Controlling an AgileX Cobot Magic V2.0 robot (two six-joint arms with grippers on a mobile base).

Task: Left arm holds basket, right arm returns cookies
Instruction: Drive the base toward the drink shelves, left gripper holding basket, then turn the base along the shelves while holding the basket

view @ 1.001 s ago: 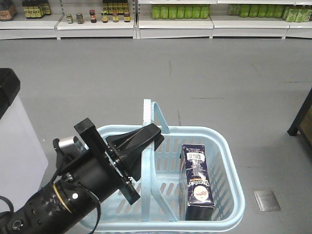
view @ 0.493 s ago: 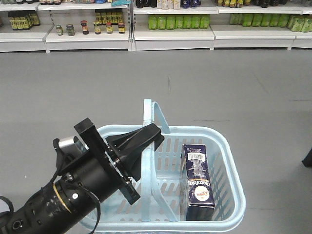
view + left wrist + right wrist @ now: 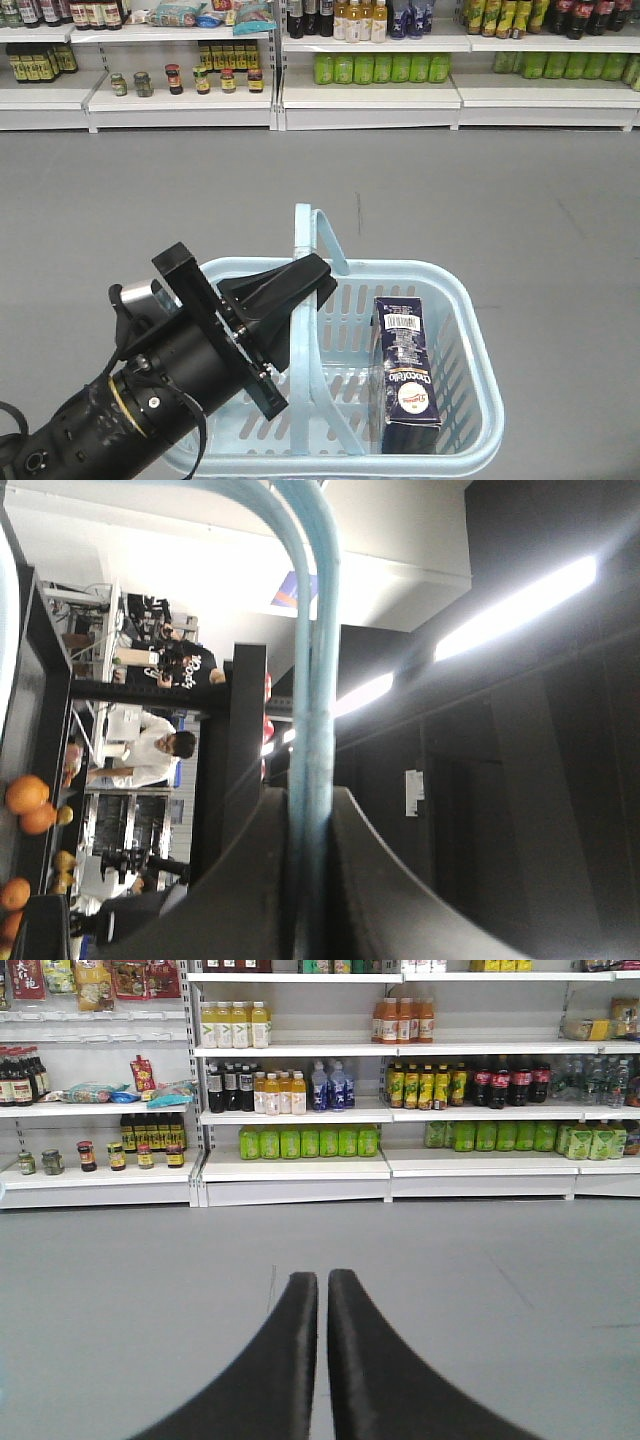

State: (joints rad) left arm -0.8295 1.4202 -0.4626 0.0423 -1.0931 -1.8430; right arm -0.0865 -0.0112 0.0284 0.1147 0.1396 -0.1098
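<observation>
Here we see one cookie box (image 3: pixel 405 375) resting in the right side of one blue basket (image 3: pixel 475 340), long axis front-to-back, barcode end toward the shelves (image 3: pixel 360 95). The left gripper (image 3: pixel 300 295) clamps its two handles (image 3: pixel 318 235); the right gripper (image 3: pixel 322 1278) is closed and empty.

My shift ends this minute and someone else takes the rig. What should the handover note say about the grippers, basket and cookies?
The left gripper is shut on the basket's two handles, pinched together between its fingers.
The right gripper is shut and empty, facing the store shelves.
The cookies lie inside the basket, right of the handles, barcode end toward the shelves.
Done: the basket is gripped.
Left: the right arm takes the cookies out and returns them; not yet begun.
</observation>
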